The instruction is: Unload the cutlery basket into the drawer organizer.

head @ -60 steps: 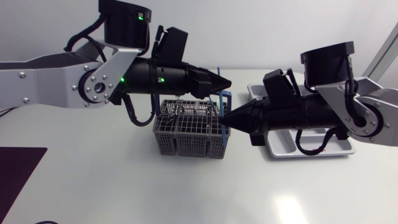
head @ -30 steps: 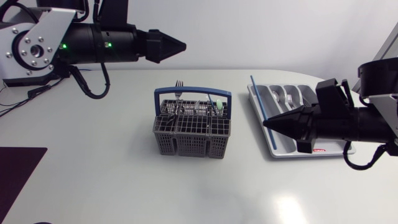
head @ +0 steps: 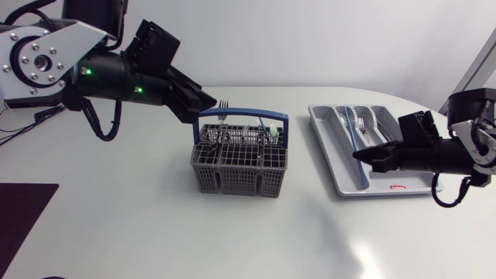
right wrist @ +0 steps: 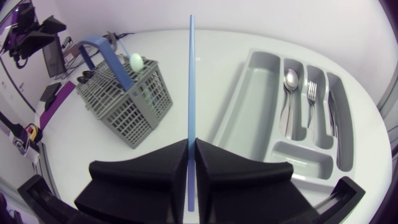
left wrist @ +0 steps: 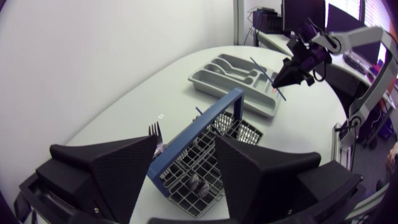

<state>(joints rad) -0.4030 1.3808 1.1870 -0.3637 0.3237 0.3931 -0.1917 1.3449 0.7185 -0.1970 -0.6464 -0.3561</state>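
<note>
The left tool (head: 208,105) is being held wide open, above the rear left corner of the grey cutlery basket (head: 239,169). From the left wrist, the basket's blue handle (left wrist: 198,127) is being framed ahead of the spread fingers, untouched. The basket is being carried upright by the white desk (head: 155,225), with a fork (head: 222,106) and a pale green-tipped piece (right wrist: 136,61) standing in it. Well apart to the right, the grey drawer organizer (head: 322,136) is lying flat, a spoon (right wrist: 290,78) and a fork (right wrist: 312,93) in neighbouring compartments. A thin blue stick (right wrist: 190,81) is being clamped between the closed fingers of the right tool (head: 364,155), slanting above the organizer's basket-side half.
</note>
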